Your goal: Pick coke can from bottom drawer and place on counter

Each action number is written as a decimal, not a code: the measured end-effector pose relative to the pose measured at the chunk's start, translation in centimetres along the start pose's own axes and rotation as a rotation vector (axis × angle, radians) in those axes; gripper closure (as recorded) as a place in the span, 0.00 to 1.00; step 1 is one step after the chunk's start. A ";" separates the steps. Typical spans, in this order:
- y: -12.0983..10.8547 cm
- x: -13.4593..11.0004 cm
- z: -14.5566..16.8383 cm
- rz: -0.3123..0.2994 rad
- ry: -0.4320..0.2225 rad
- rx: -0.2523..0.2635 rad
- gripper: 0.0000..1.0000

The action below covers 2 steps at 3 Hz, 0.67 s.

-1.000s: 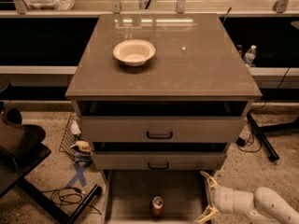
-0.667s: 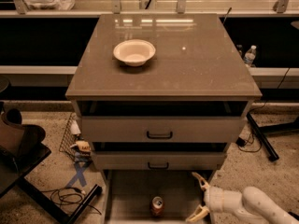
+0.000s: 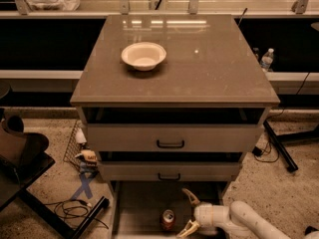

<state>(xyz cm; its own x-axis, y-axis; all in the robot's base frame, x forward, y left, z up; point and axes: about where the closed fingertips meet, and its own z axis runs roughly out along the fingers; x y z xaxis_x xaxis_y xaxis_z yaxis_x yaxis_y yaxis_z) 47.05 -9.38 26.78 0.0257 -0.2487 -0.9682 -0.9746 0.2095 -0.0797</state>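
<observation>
The red coke can [image 3: 168, 219] stands upright on the floor of the open bottom drawer [image 3: 142, 208], near the frame's lower edge. My gripper [image 3: 188, 212] reaches in from the lower right on a white arm. Its two tan fingers are spread open, with the can just left of the fingertips and apart from them. The gripper holds nothing. The counter [image 3: 209, 76] is the glossy grey-brown top of the cabinet above.
A white bowl [image 3: 143, 55] sits on the counter's back left. Two grey drawers with black handles [image 3: 170, 144] are above the bottom drawer. Cables and a black stand [image 3: 75, 215] lie on the floor at left; a black leg [image 3: 280, 146] stands at right.
My gripper has moved left across the bottom drawer toward the can, staying open. The can has not moved.
</observation>
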 end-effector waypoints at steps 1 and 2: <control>0.9 1.7 3.2 0.014 -0.057 -0.024 0.00; 1.9 2.9 6.1 0.024 -0.096 -0.046 0.00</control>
<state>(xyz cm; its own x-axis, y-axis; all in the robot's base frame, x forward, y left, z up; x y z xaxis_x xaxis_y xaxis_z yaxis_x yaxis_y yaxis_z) 46.62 -3.92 22.33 0.0210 -0.1517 -0.9882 -0.9843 0.1703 -0.0471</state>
